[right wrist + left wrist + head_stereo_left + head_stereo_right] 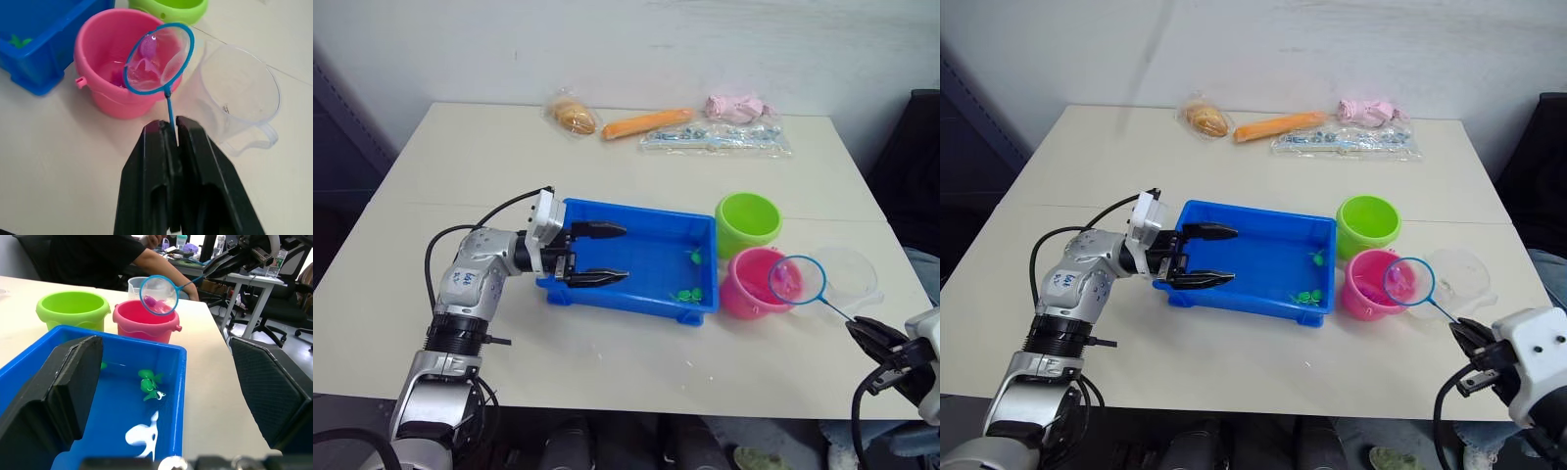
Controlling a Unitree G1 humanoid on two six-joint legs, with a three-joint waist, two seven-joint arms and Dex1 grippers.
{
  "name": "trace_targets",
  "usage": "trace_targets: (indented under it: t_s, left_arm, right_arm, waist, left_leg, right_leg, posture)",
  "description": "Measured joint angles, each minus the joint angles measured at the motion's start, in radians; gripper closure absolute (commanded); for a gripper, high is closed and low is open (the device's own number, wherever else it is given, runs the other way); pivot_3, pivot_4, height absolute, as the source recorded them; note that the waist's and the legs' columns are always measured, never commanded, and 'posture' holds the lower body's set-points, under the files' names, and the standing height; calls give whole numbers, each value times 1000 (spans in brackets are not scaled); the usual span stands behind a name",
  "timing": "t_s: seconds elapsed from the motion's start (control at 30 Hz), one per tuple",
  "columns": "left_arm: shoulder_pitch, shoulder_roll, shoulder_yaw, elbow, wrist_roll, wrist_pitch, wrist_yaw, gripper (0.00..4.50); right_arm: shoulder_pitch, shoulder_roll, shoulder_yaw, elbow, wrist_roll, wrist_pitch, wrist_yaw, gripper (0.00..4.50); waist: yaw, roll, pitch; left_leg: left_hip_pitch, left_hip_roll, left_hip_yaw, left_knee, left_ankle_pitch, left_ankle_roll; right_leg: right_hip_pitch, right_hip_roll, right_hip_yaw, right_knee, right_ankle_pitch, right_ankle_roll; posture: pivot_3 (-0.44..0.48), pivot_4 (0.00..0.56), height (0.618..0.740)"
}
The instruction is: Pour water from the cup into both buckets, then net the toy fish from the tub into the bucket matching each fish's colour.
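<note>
Head view: left pincer (597,255) spread, one finger above the blue tub's (636,257) near-left wall, one inside. Green toy fish (686,292) lie at the tub's end far from it. Right pincer (867,338) pinches the net (797,280) handle; hoop hangs over the pink bucket (750,285), between the green bucket (747,221) and the clear cup (850,277), all on the counter (460,196).

Left wrist view: green fish (149,383) ahead between the fingers.

Right wrist view: a pink fish (147,48) sits in the net.

You see a bright blue tub (636,257), lime green bucket (747,223), pink bucket (751,284), clear cup (850,276), blue-rimmed net (797,280), green fish (149,383).
</note>
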Motion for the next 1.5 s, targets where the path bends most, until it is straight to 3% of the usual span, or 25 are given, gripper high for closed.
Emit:
trace_targets:
  t_s: [0.4,0.73,1.03,1.23,1.4,1.5]
  left_arm:
    - [9,-1,1,-4,0,-1,18,55]
    - [10,-20,1,-7,0,-8,30,55]
    - [18,-20,8,-16,0,-9,45,55]
    - [19,-18,11,-20,0,-9,48,55]
    - [27,1,26,-20,-1,-8,56,55]
    - [38,20,44,-21,-1,-9,66,55]
  right_arm:
    - [-45,-41,96,75,-255,-213,1,4500]
    - [-11,-35,265,248,-675,-736,-50,4500]
    - [34,34,251,387,-1022,-1079,-285,4500]
    - [1,65,245,385,-882,-1064,-266,4500]
    - [-126,16,279,219,-502,-757,-127,4500]
    - [-264,-135,293,125,-281,-510,-49,4500]
  waist:
    - [2,0,0]
    - [0,0,0]
    - [-2,0,0]
    - [-5,0,0]
    - [-7,0,0]
    - [-5,0,0]
  left_leg:
    - [0,0,0,0,0,0]
    - [1,0,1,1,1,-1]
    - [2,0,1,1,2,-2]
    - [3,0,1,1,3,-2]
    - [5,4,1,2,3,-2]
    - [7,4,0,2,3,-1]
  right_leg:
    - [0,0,0,0,0,0]
    - [1,0,0,1,0,0]
    - [1,0,1,2,0,0]
    - [2,0,2,4,0,0]
    - [2,-1,3,7,0,0]
    - [5,-1,2,7,0,0]
  posture:
    - [0,150,740]
    - [0,150,740]
    - [0,150,740]
    - [0,150,740]
    - [0,150,740]
    - [0,150,740]
